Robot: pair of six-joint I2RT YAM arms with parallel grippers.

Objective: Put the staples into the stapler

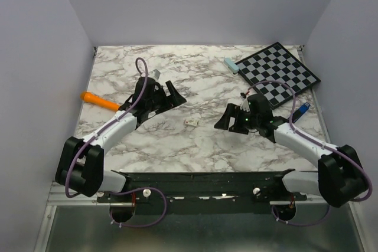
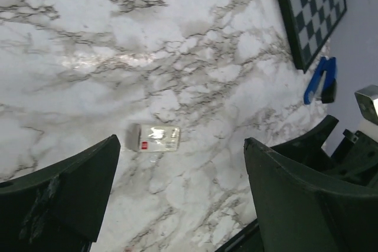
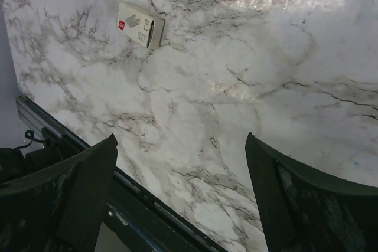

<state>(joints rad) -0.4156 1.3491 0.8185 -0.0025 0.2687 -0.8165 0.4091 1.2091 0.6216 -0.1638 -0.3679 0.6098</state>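
The staples (image 1: 191, 122) are a small whitish block with a red mark, lying flat on the marble table between both arms. They also show in the left wrist view (image 2: 153, 138) and the right wrist view (image 3: 140, 25). The stapler (image 1: 302, 109) is a small blue object at the right, next to the right arm, and it also shows in the left wrist view (image 2: 321, 79). My left gripper (image 1: 175, 94) (image 2: 183, 146) is open and empty, up and left of the staples. My right gripper (image 1: 224, 117) (image 3: 181, 137) is open and empty, just right of them.
A chessboard (image 1: 277, 74) lies at the back right, with a light-blue block (image 1: 230, 65) at its left corner. An orange pen-like stick (image 1: 99, 101) lies at the left. The table's near edge rail (image 3: 88, 157) runs below the right gripper.
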